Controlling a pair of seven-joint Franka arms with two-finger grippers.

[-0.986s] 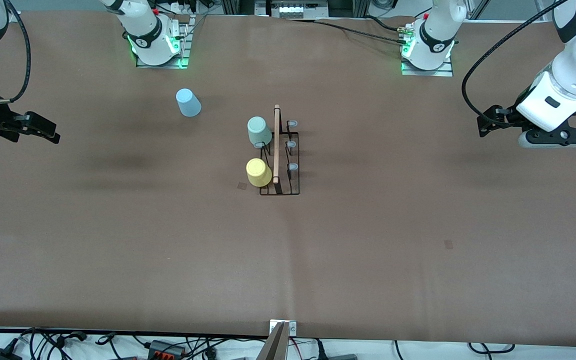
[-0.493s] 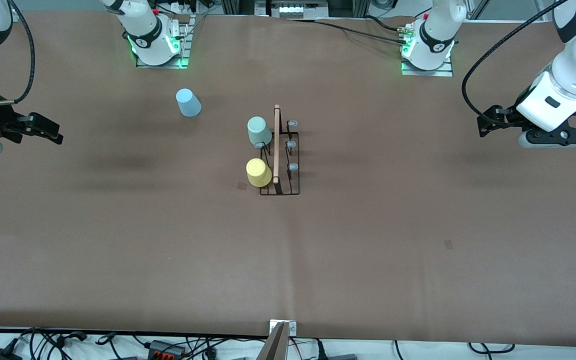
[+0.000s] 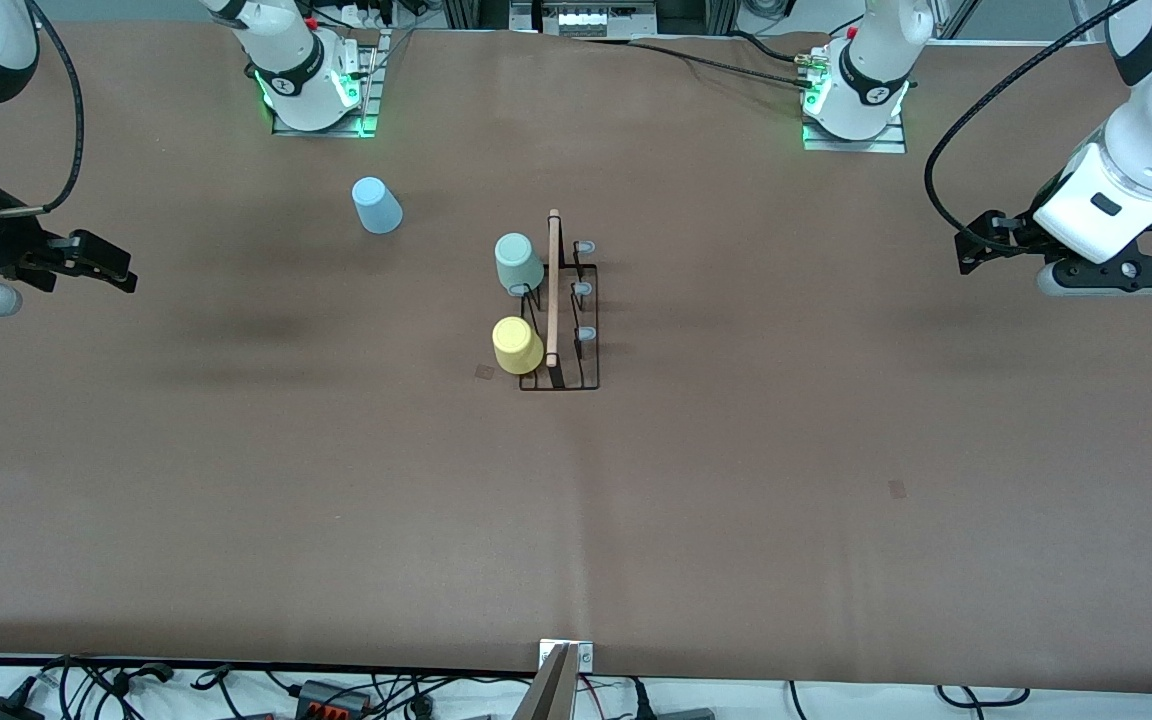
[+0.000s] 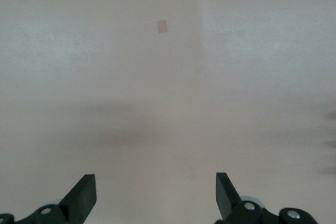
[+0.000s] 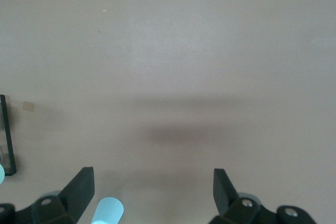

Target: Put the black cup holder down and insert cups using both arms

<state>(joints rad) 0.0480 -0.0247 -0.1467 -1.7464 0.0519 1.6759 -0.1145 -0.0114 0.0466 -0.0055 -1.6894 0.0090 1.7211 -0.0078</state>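
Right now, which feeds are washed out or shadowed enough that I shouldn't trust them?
Left wrist view: pale, washed out, with soft dark bands on the table ahead of the open left tool. Right wrist view: truer colour, a blurred shadow patch ahead of the open right tool. Front view: evenly lit, with faint smudged shadows; the black cup holder stays crisp.

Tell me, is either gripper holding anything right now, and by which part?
Nothing is held. The left gripper and the right gripper are both open over bare table, away from the rack and cups.
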